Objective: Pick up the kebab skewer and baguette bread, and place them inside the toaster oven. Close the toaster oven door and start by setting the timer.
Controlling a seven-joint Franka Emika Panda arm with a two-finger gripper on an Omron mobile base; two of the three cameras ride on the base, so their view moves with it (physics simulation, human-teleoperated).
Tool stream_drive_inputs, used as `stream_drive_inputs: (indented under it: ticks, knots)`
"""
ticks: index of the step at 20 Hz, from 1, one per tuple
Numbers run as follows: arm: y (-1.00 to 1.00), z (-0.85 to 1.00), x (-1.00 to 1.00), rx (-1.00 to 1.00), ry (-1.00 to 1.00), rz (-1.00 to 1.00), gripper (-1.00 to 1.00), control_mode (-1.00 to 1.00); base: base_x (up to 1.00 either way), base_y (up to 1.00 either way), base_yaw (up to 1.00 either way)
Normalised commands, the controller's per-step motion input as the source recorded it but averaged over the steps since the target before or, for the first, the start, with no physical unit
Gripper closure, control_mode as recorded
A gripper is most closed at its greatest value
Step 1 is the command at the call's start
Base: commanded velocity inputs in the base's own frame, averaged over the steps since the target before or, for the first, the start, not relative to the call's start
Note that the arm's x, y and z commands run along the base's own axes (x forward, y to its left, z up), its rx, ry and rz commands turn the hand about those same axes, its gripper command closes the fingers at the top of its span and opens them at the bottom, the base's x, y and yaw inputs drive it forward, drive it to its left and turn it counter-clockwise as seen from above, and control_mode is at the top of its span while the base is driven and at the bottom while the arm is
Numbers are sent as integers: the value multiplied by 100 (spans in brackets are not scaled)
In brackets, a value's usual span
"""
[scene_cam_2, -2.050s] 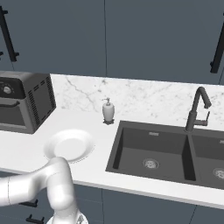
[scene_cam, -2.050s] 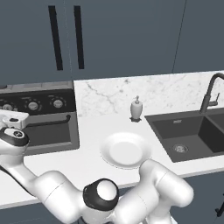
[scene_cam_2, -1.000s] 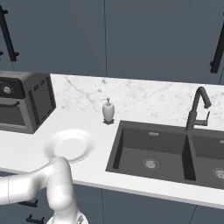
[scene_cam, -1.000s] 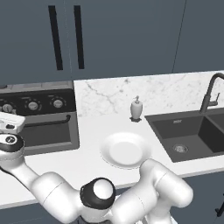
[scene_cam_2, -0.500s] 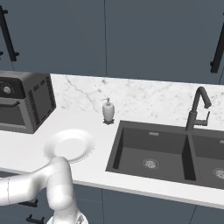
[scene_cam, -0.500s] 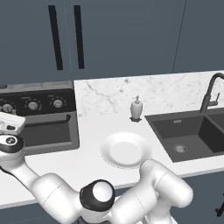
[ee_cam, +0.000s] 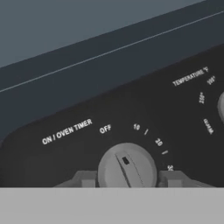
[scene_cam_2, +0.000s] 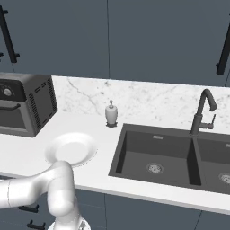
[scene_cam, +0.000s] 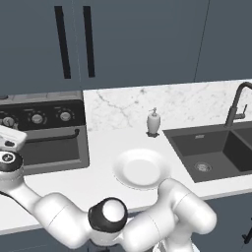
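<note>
Hand (ee_cam: 127, 180) astride timer knob (ee_cam: 127, 168), toaster oven (scene_cam: 44, 135)

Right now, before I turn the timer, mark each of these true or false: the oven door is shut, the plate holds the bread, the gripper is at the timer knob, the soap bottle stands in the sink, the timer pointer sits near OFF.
1. The toaster oven door is shut. True.
2. The plate holds the bread. False: it lies bare.
3. The gripper is at the timer knob. True: one finger tip stands on each side of it.
4. The soap bottle stands in the sink. False: it stands on the counter behind the sink's left corner.
5. The knob's pointer sits near OFF. True: its mark points up toward that label.
</note>
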Motion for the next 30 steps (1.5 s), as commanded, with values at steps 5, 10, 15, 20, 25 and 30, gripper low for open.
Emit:
stream_drive_inputs:
  ticks: [5, 10, 15, 20, 25, 30]
  knots:
    - [9, 34, 0, 42, 0, -30, 100, -100, 0, 0, 0]
    - [0, 14, 0, 43, -4, -28, 100, -100, 0, 0, 0]
    - [3, 5, 0, 44, -9, -27, 100, -100, 0, 0, 0]
    - [10, 2, -2, 43, -13, -28, 100, -100, 0, 0, 0]
    - [7, 0, -6, 42, -17, -26, 100, -100, 0, 0, 0]
    - [20, -4, -8, 43, -26, -26, 100, -100, 0, 0, 0]
